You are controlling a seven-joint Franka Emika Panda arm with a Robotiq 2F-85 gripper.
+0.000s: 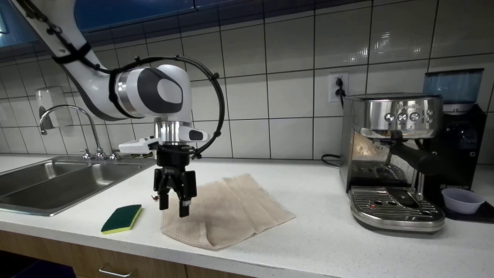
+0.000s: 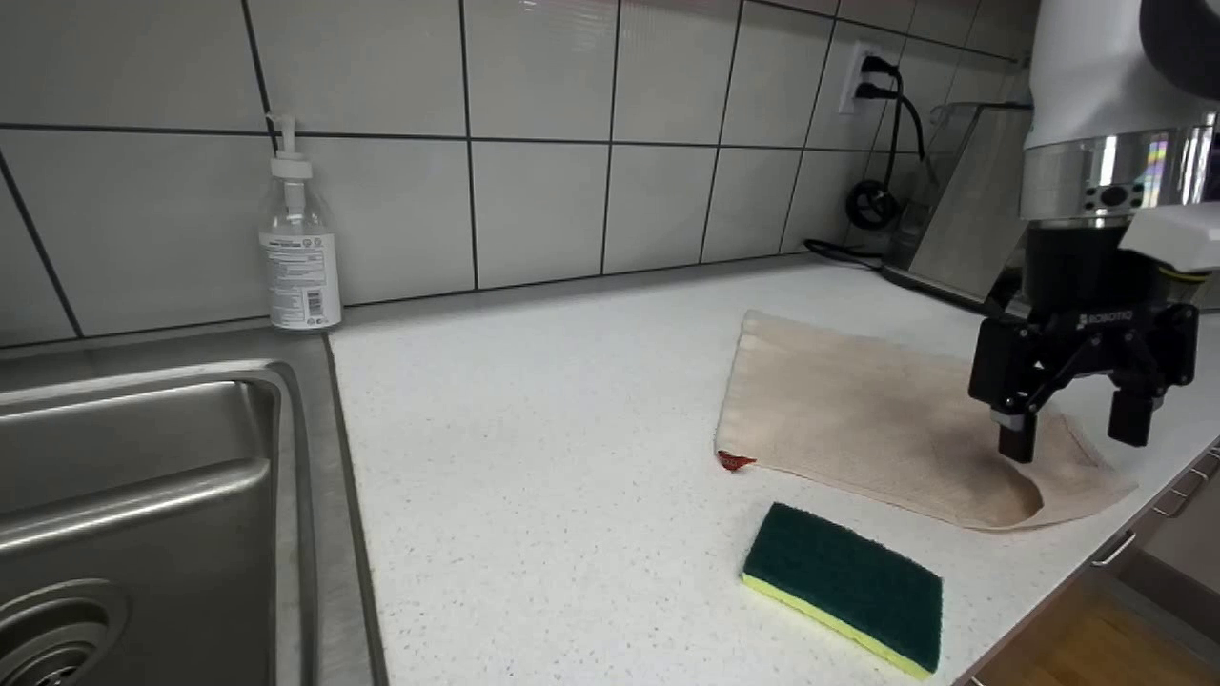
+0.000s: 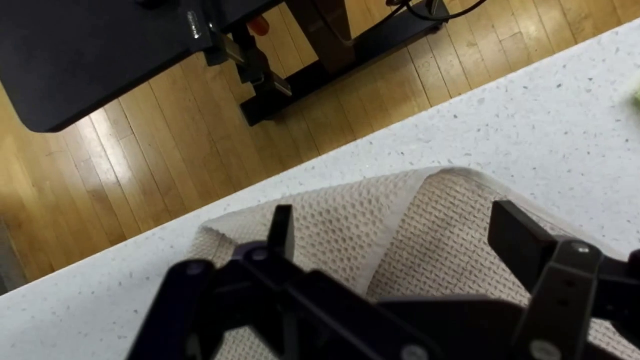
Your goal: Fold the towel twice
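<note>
The beige towel [image 1: 239, 208] lies on the white counter near its front edge. It also shows in an exterior view [image 2: 829, 410], with a small red tag at one corner. In the wrist view, the towel [image 3: 445, 240] has its near corner folded over on itself, with a pale hem running across between the fingers. My gripper [image 1: 174, 206] is open and empty, pointing down above the front part of the towel. In an exterior view the gripper [image 2: 1074, 433] hangs over the folded corner. In the wrist view its fingers [image 3: 392, 220] are wide apart, with no cloth gripped.
A green-and-yellow sponge [image 1: 121, 219] lies between the towel and the steel sink [image 1: 54, 210]. An espresso machine [image 1: 393, 162] stands on the towel's far side from the sink. A soap bottle [image 2: 303, 257] stands by the wall. The counter's front edge runs close to the towel.
</note>
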